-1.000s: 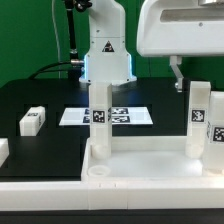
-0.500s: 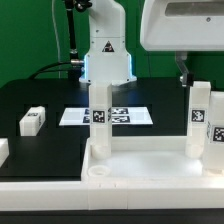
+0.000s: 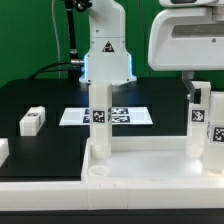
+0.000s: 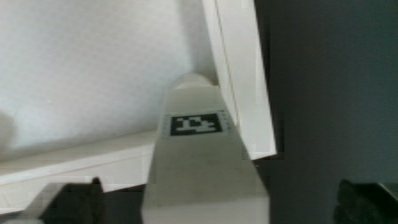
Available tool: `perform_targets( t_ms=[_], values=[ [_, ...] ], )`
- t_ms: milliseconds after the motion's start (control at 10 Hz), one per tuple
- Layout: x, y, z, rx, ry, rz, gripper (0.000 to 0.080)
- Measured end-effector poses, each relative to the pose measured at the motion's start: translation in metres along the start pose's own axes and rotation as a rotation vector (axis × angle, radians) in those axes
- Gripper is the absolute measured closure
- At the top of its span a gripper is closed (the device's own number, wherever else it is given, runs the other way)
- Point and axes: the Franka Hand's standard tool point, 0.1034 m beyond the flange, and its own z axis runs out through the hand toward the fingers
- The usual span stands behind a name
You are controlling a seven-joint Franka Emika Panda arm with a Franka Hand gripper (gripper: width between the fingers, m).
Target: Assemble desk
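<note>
1. Gripper had shifted toward the exterior view's right; we saw its fingers spread wide, holding nothing, flanking the upright leg.
2. We found the desk slab on the black table, against a green backdrop.

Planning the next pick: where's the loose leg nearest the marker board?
On the exterior view's left, the loose leg lies on the black table, just left of the marker board.

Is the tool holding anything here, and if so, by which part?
Nothing is held. The tool is open and straddles the top of an upright desk leg, with dark gaps on both sides, not clamped on it.
</note>
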Motion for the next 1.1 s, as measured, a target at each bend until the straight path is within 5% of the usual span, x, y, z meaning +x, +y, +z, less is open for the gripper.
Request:
perform_targets(
  t_ms=[200, 400, 500, 600, 1100],
  values=[
    [-0.0011, 0.0029, 0.0002, -0.005, -0.017, 0.008, 0.0151],
    [-0.0013, 0.003, 0.0004, -0.005, -0.017, 0.071, 0.0422],
    [-0.0013, 0.0029, 0.0004, -0.006, -0.017, 0.145, 0.0422],
    [-0.0014, 0.0028, 0.0004, -0.006, -0.017, 0.215, 0.0511],
    [-0.0046, 0.0001, 0.0015, -0.014, -0.016, 0.763, 0.051]
  ],
)
